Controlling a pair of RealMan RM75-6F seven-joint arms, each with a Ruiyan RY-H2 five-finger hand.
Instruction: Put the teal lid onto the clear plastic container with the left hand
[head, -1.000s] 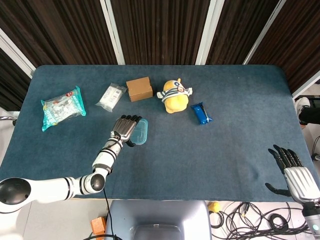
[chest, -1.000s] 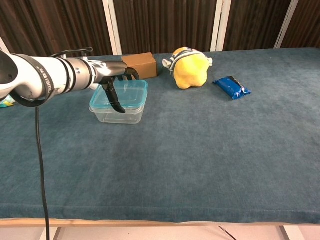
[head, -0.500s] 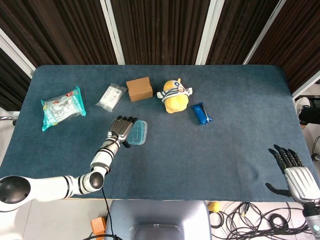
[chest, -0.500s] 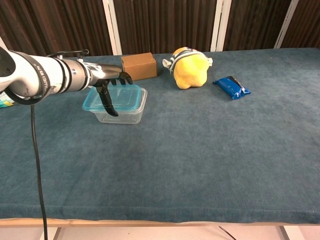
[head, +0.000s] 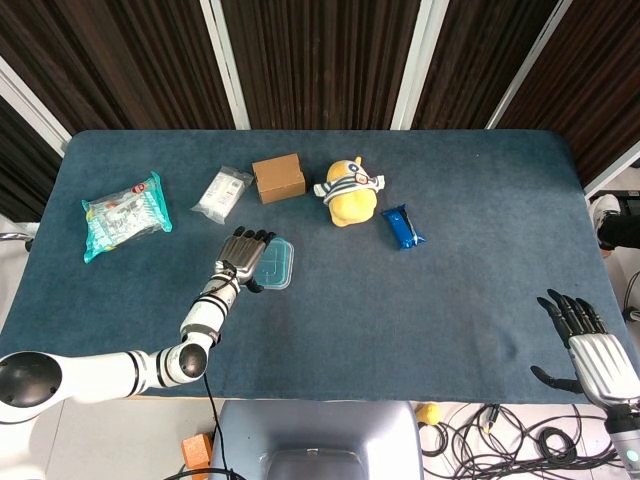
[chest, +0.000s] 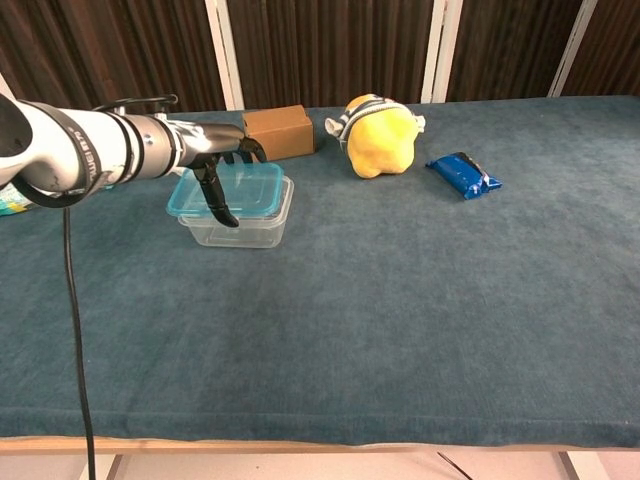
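The left hand (head: 243, 258) covers the near-left part of the teal lid (head: 277, 264) in the head view, so the contact between fingers and lid cannot be confirmed there. In the chest view the hand (chest: 222, 165) masks the lid's (chest: 240, 188) left rear edge; its seating on the clear plastic container (chest: 247, 226) cannot be judged. The right hand (head: 592, 352) is cut off below its wrist by the frame's lower edge.

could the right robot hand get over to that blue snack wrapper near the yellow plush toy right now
Probably yes. The right robot hand hangs open off the table's near right corner, and bare blue cloth lies between it and the blue snack wrapper. The yellow plush toy sits on the far side, out of the way.
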